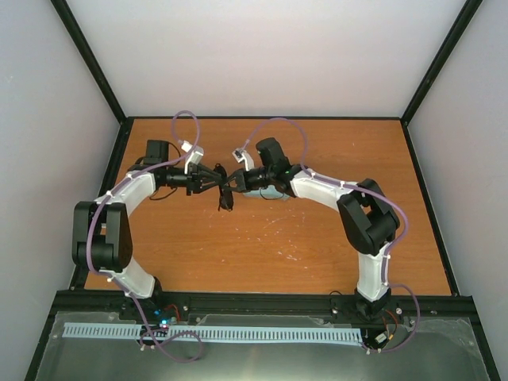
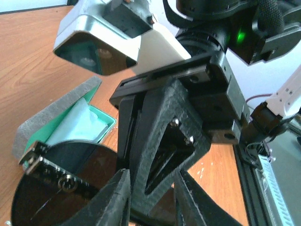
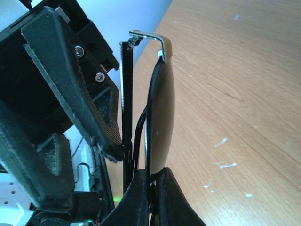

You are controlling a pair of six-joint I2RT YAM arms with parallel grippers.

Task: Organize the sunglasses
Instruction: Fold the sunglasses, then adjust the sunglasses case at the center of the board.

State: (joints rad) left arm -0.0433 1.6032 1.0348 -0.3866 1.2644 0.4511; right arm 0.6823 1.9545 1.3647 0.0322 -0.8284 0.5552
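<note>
The sunglasses (image 1: 225,198) hang in the air over the middle of the table, between my two grippers. My right gripper (image 3: 153,181) is shut on the middle of the sunglasses, with the thin black arm folded beside it. My left gripper (image 1: 214,181) faces it from the left with its jaws apart. In the left wrist view its fingers (image 2: 117,197) stand on either side of the right gripper's finger (image 2: 164,141), and the dark lens (image 2: 61,188) is at lower left. In the right wrist view one left finger (image 3: 70,89) touches the sunglasses' arm.
The grey case (image 2: 33,129) lies open on the table under the right arm, teal inside, with the light blue cloth (image 2: 77,125) in it. A little of it shows in the top view (image 1: 274,194). Black frame posts and grey walls bound the wooden table (image 1: 262,254).
</note>
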